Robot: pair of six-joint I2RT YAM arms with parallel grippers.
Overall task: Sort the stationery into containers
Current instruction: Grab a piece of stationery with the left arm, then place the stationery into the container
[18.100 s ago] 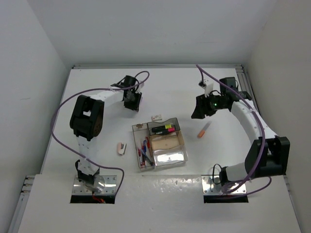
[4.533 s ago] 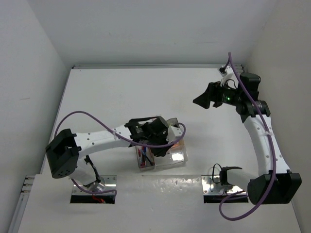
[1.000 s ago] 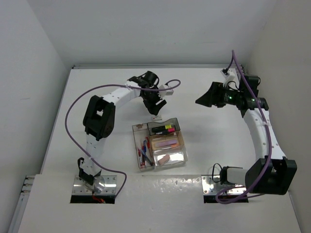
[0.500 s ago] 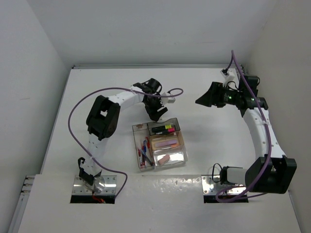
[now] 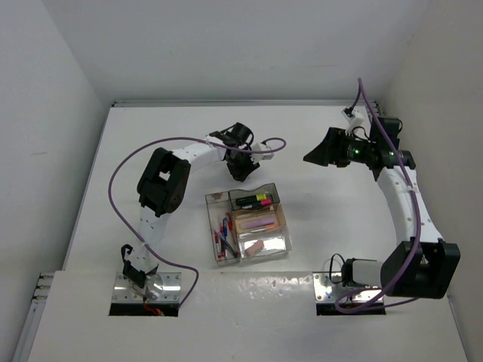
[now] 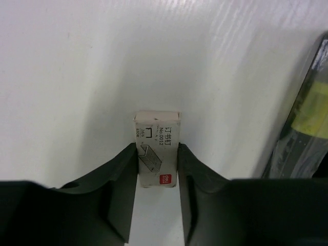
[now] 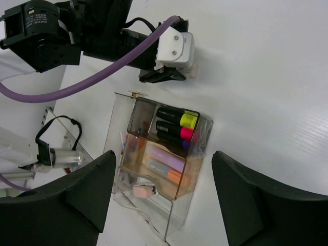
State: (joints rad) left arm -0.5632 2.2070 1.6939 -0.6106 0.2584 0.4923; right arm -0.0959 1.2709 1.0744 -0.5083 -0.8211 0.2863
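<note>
robot lab test cell: bare white walls [image 5: 226,53], white table [image 5: 151,132], two arms [image 5: 162,185] with purple cables [image 5: 112,188]

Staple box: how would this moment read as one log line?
left gripper: clasps staple box on table | right gripper: open, empty | trays: hold highlighters, pens

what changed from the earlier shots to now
The left tool swung from over the trays to their far side and closed on the small staple box. The once-loose orange highlighter and pink eraser now lie in trays. The trays stayed put; the right tool stays open.
</note>
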